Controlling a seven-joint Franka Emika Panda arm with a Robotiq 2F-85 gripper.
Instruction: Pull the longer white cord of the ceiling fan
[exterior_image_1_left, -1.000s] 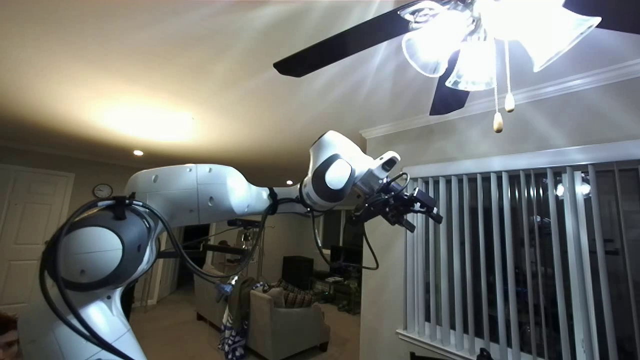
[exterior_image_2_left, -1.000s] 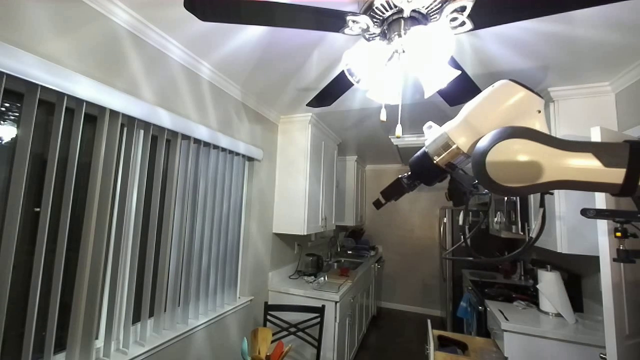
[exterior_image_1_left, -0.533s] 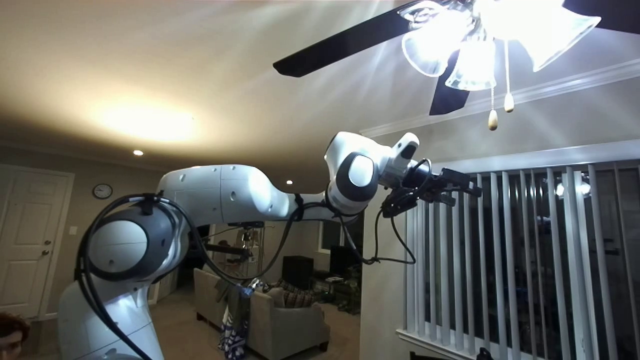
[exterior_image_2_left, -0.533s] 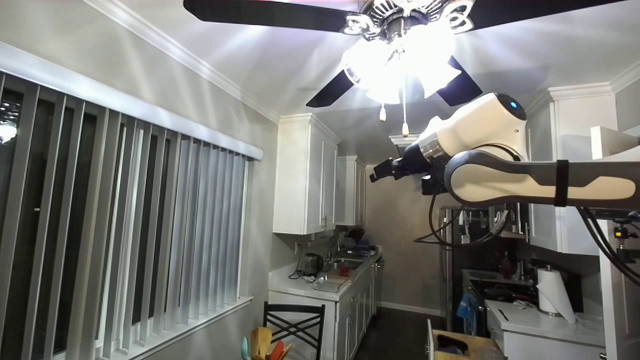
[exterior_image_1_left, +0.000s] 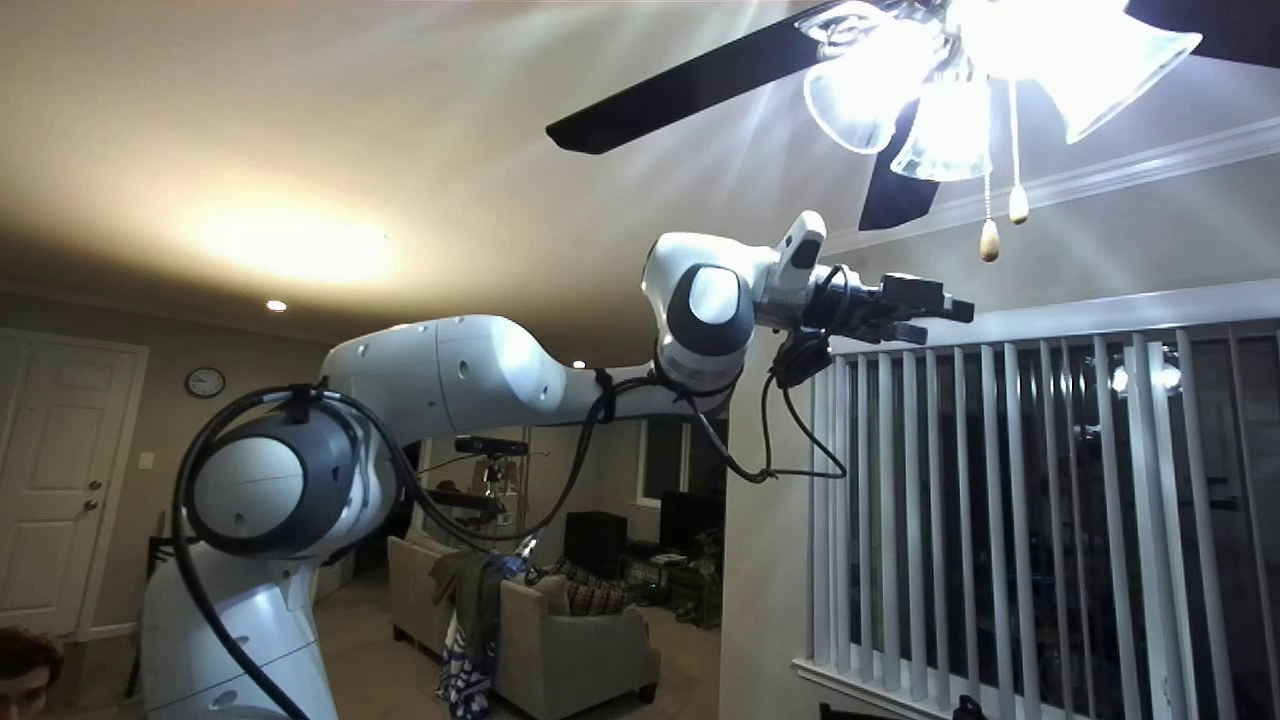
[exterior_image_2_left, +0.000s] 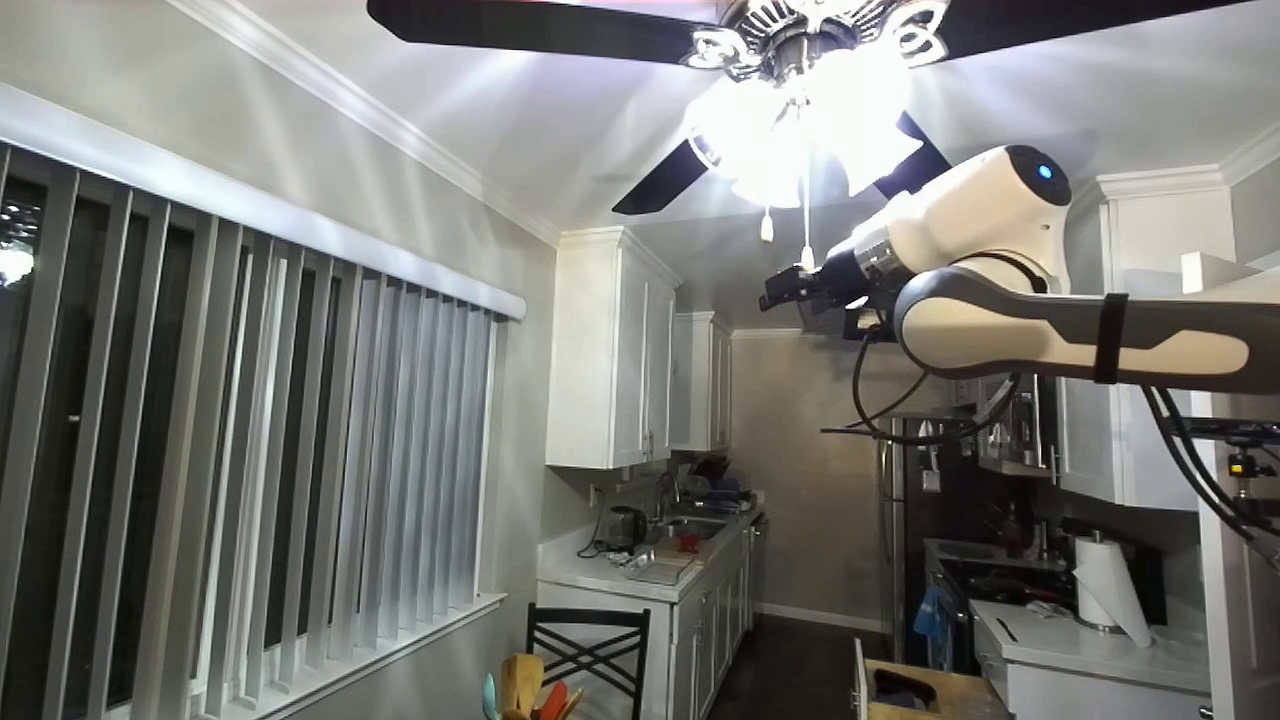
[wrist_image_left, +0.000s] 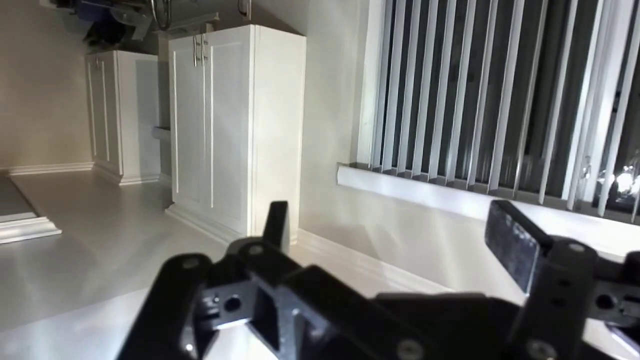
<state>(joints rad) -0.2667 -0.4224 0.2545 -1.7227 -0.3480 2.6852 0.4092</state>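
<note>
The black pincer (wrist_image_left: 395, 240) is blocky, with flat, smooth pads (wrist_image_left: 512, 245). Its two fingers (wrist_image_left: 565, 290) are spread wide, and you can see the wall (wrist_image_left: 400, 240) through the gap. In an exterior view, the longer white cord (exterior_image_1_left: 988, 198) hangs near the pincer, a bit higher and apart from it. It is thin and bumpy like beads, and points straight down to a pale, egg-shaped knob (exterior_image_1_left: 990, 242). The shorter white cord (exterior_image_1_left: 1015, 150) hangs beside it. Up above, the ceiling fan (exterior_image_2_left: 795, 55) has bright, bell-shaped glass shades (exterior_image_1_left: 945, 135) and long, flat, dark blades (exterior_image_1_left: 690, 90).
</note>
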